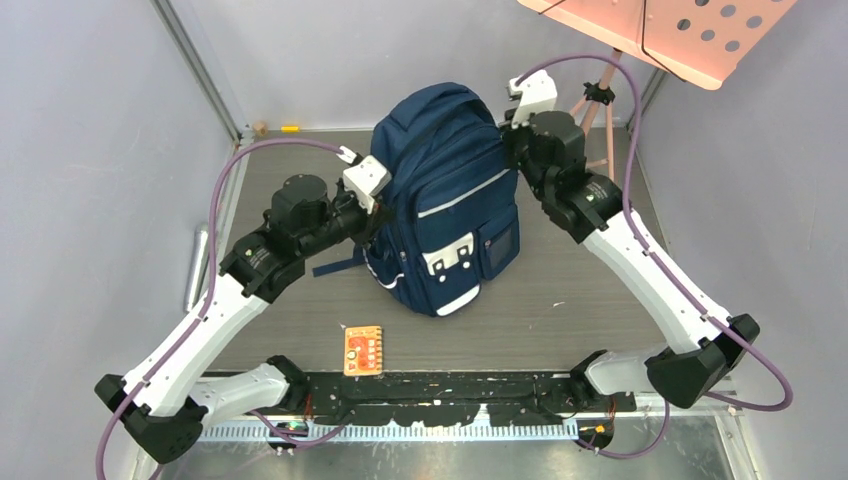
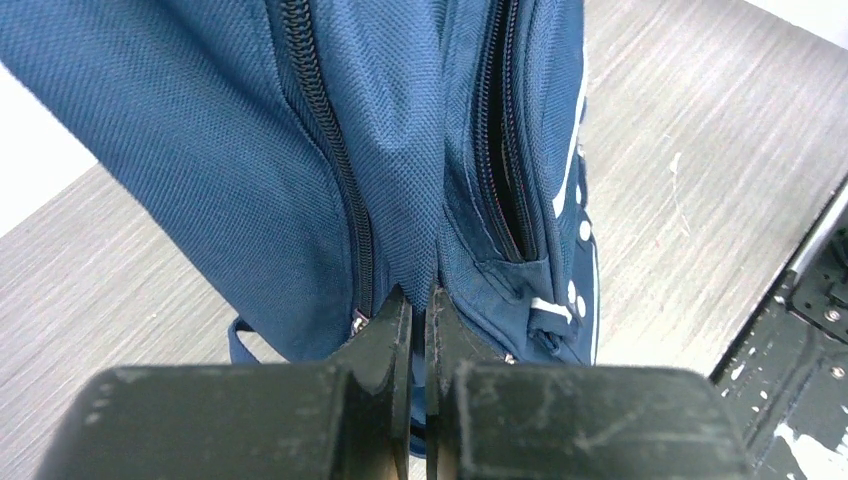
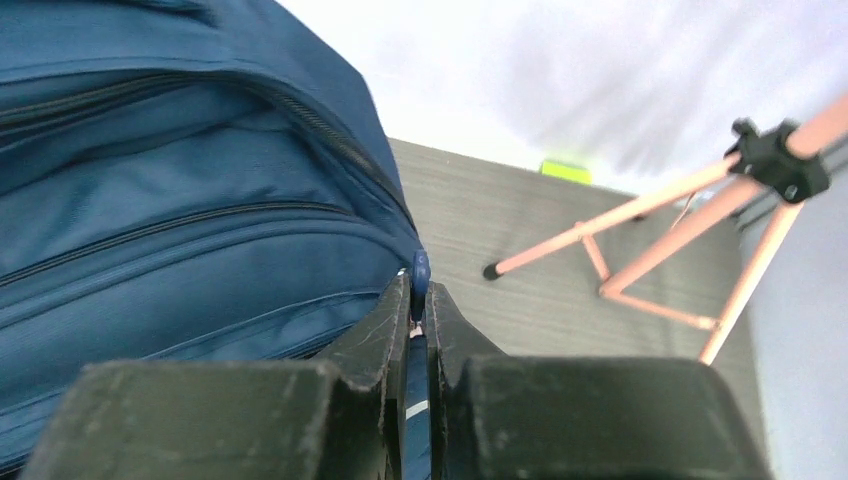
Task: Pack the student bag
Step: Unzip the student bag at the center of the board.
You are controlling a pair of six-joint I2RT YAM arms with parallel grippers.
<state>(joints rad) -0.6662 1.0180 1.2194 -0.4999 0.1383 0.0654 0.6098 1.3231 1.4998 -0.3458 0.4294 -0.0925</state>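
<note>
The left gripper (image 2: 418,312) is pinching a fold of the student bag (image 1: 450,200), while the right gripper (image 3: 418,305) is squeezing its blue tab (image 3: 421,270).

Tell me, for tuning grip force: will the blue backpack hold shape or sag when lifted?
Probably floppy: the student bag is woven cloth, bunched into a fold in the left gripper. It may slump or tip if released: it stands on end, the right gripper pinching a tab.

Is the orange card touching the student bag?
No, the orange card lies well apart from the student bag, on the table in front of it.
</note>
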